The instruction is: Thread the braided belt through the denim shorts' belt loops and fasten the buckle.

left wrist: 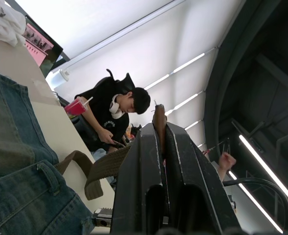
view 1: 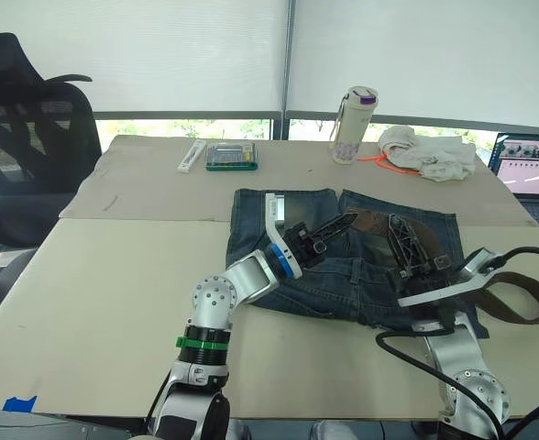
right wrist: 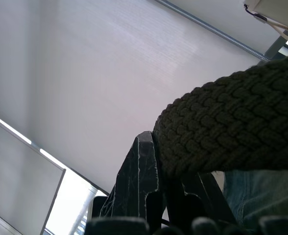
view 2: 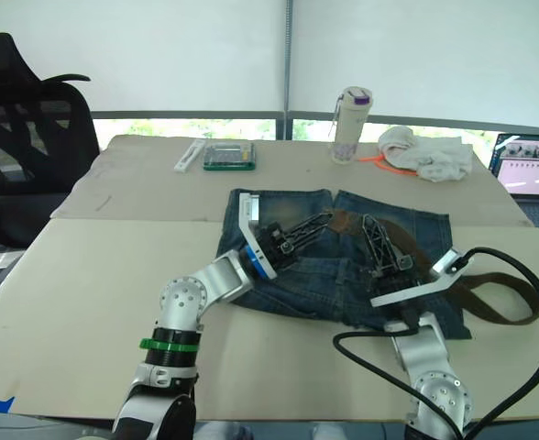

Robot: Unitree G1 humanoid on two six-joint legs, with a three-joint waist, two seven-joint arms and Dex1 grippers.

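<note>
The denim shorts lie flat in the middle of the table, waistband toward me. The brown braided belt stretches over the shorts between both grippers, and its remaining length curls in a loop off the shorts' right edge. My left gripper is shut on the belt's end, whose brown tip pokes out between the fingers. My right gripper is shut on the braided strap just to the right. A denim belt loop shows on the waistband. The buckle is hidden.
At the back stand a white bottle, a white cloth bundle, a green box and a white strip. A laptop sits far right, an office chair far left. A seated person is nearby.
</note>
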